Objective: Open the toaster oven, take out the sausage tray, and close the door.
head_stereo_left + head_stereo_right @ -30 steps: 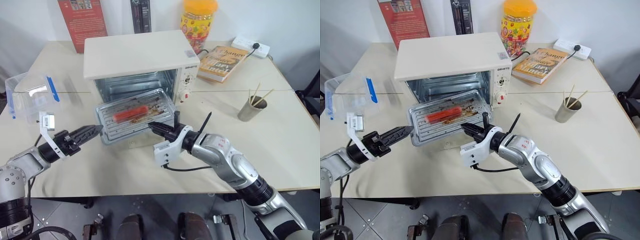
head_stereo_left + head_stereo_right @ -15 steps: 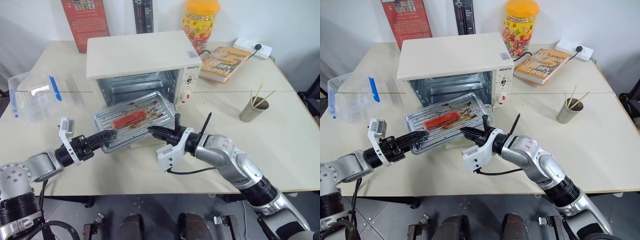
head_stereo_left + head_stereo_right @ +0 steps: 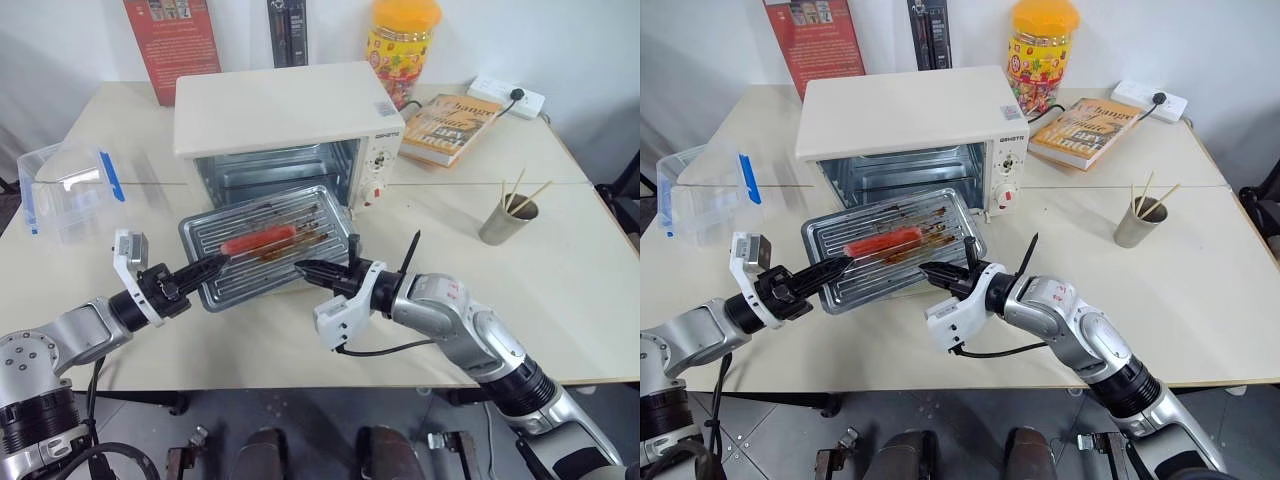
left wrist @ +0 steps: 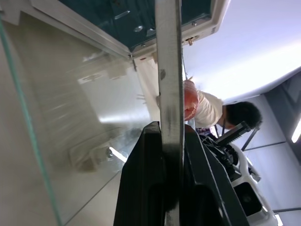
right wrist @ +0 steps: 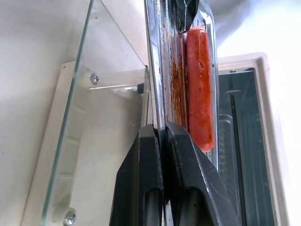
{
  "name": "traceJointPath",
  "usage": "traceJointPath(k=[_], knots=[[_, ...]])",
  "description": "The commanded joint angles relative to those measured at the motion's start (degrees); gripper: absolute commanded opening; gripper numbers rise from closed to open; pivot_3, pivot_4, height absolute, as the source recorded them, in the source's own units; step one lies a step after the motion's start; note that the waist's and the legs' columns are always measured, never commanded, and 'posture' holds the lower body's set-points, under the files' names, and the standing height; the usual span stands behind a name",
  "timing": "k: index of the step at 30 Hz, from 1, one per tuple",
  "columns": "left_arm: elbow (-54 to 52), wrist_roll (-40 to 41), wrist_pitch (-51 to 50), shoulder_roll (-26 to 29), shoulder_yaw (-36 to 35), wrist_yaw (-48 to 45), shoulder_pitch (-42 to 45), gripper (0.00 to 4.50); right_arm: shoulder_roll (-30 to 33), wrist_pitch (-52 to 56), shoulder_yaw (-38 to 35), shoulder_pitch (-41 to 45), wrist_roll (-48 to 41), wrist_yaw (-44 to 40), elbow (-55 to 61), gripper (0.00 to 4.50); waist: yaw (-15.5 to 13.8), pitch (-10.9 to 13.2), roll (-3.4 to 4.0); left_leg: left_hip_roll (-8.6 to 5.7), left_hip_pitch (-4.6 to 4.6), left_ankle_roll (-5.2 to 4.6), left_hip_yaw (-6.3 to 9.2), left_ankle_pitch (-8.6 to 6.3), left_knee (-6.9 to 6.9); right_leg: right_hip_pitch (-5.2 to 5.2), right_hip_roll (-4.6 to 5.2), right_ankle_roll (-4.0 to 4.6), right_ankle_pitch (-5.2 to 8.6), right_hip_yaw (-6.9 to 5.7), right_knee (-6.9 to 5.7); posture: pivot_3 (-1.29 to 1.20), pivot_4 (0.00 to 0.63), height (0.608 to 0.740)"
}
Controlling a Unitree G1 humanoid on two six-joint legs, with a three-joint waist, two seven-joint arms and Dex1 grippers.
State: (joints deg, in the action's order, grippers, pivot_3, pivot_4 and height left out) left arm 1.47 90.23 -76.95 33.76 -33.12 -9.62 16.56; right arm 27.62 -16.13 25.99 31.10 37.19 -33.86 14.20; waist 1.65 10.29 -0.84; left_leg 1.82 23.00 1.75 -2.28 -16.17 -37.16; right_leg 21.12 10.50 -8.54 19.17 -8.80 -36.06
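Observation:
The cream-white toaster oven (image 3: 285,115) stands at the back middle of the table, its cavity open. Its glass door (image 5: 101,155) lies folded down flat beneath the tray. The silver sausage tray (image 3: 268,258), ribbed and grease-marked, is out in front of the oven mouth above the door, with one red sausage (image 3: 258,240) lying on it. My left gripper (image 3: 213,266) is shut on the tray's left rim (image 4: 168,70). My right gripper (image 3: 303,270) is shut on the tray's near right rim (image 5: 160,61), next to the sausage (image 5: 200,84).
A clear plastic box with a blue clip (image 3: 65,188) sits at the table's left. A book (image 3: 445,115), a power strip (image 3: 508,95) and a yellow-lidded jar (image 3: 400,40) stand behind right. A metal cup of sticks (image 3: 505,222) is at the right.
My left gripper, open beside the tray a second ago, has come in to the right, rolled, and shut on the tray's left rim. The right gripper kept its grip and place.

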Motion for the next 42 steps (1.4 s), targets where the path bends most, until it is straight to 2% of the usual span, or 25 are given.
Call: traceJointPath(k=[1, 12, 13, 15, 20, 25, 26, 30, 33, 37, 39, 42], knots=[[-0.5, 3.2, 1.5, 0.3, 1.4, 3.6, -1.4, 0.01, -1.9, 0.8, -2.7, 0.5, -3.6, 0.2, 4.4, 0.0, 0.0, 0.0, 0.0, 0.0, -0.01, 0.0, 0.0, 0.0, 0.0, -0.01, 0.0, 0.0, 0.0, 0.0, 0.0, 0.0, 0.15, 0.74], [-3.5, 13.8, 8.2, -0.4, 7.4, 13.0, -7.9, 0.01, -2.7, 3.6, -3.2, 1.2, -9.2, -5.6, 6.2, 0.0, -0.1, 0.0, 0.0, 0.0, -0.22, 0.0, 0.03, 0.0, 0.04, -0.26, 0.0, 0.0, 0.0, 0.0, 0.09, 0.0, 0.15, 0.74], [-4.0, 14.4, 8.8, -0.3, 7.8, 13.3, -8.4, 0.0, -2.6, 3.5, -3.3, 1.1, -9.3, -5.8, 6.2, 0.45, -0.1, 0.0, 0.0, 0.0, -0.32, 0.0, 0.04, -0.01, 0.07, -0.38, 0.0, 0.0, 0.0, -0.01, 0.11, 0.0, 0.15, 0.74], [-4.8, 15.8, 10.2, -0.4, 8.8, 14.3, -9.7, 0.0, -2.3, 4.0, -3.5, 1.0, -10.2, -6.9, 6.4, 0.85, -0.1, 0.0, 0.0, 0.0, -0.5, 0.01, 0.03, -0.02, 0.11, -0.52, 0.0, 0.0, 0.0, 0.0, 0.15, 0.0, 0.15, 0.74], [-6.7, 19.6, 13.7, 0.2, 10.7, 16.2, -12.4, 0.0, -1.5, 5.7, -4.0, 1.0, -12.9, -10.1, 7.5, 2.47, -0.2, 0.0, 0.0, 0.0, -0.64, 0.02, 0.01, -0.04, 0.12, -0.65, 0.0, 0.0, 0.0, 0.04, 0.18, 0.0, 0.15, 0.74], [-7.9, 22.6, 16.5, 0.2, 12.3, 17.9, -14.4, 0.0, -0.2, 8.9, -4.9, 1.8, -18.2, -14.9, 9.1, 4.29, -0.2, 0.0, 0.0, 0.0, -0.65, 0.02, 0.0, -0.04, 0.12, -0.65, -0.01, 0.0, 0.0, 0.06, 0.18, 0.0, 0.15, 0.74], [-8.2, 22.7, 16.8, 0.2, 12.5, 17.9, -14.7, 0.0, 0.3, 9.2, -5.2, 1.9, -19.7, -16.0, 9.6, 4.46, -0.2, 0.0, 0.0, 0.0, -0.64, 0.01, 0.0, -0.04, 0.12, -0.65, -0.01, 0.0, 0.0, 0.06, 0.18, 0.0, 0.15, 0.74], [-9.1, 22.8, 17.3, -0.4, 12.7, 18.2, -15.4, 0.0, 1.8, 12.4, -6.9, 1.0, -29.6, -21.1, 12.2, 4.46, -0.3, 0.0, 0.0, 0.0, -0.64, 0.01, -0.02, -0.05, 0.13, -0.65, -0.01, 0.0, 0.0, 0.06, 0.2, 0.0, 0.15, 0.74], [-10.1, 22.8, 17.5, -0.4, 11.8, 17.9, -16.3, 0.0, 4.3, 19.6, -8.9, -0.4, -37.5, -25.6, 15.0, 4.46, -0.4, 0.0, 0.0, -0.01, -0.65, -0.01, -0.02, -0.06, 0.12, -0.67, -0.01, 0.0, 0.0, 0.08, 0.23, 0.0, 0.15, 0.74], [-11.7, 22.8, 17.9, -0.3, 8.9, 17.3, -18.6, 0.0, 10.5, 32.7, -12.5, -1.8, -46.5, -31.0, 18.3, 4.46, -0.7, 0.0, 0.0, -0.01, -0.64, -0.05, -0.04, -0.1, 0.11, -0.67, -0.01, 0.0, 0.0, 0.09, 0.25, 0.0, 0.15, 0.74], [-12.6, 22.8, 18.5, -0.6, 7.3, 17.4, -19.9, 0.0, 14.5, 35.0, -14.9, -3.1, -50.4, -33.9, 18.7, 4.46, -1.3, 0.0, -0.01, 0.0, -0.63, -0.07, -0.04, -0.11, 0.11, -0.67, -0.02, 0.01, 0.0, 0.09, 0.28, 0.0, 0.15, 0.74], [-13.4, 22.8, 19.0, -1.3, 5.2, 17.3, -21.7, 0.0, 18.3, 34.1, -16.9, -4.4, -51.9, -36.1, 16.1, 3.55, -1.6, 0.0, -0.01, -0.01, -0.64, -0.14, -0.21, -0.16, 0.12, -0.67, -0.03, 0.01, 0.01, 0.21, 0.44, 0.0, 0.15, 0.74]])
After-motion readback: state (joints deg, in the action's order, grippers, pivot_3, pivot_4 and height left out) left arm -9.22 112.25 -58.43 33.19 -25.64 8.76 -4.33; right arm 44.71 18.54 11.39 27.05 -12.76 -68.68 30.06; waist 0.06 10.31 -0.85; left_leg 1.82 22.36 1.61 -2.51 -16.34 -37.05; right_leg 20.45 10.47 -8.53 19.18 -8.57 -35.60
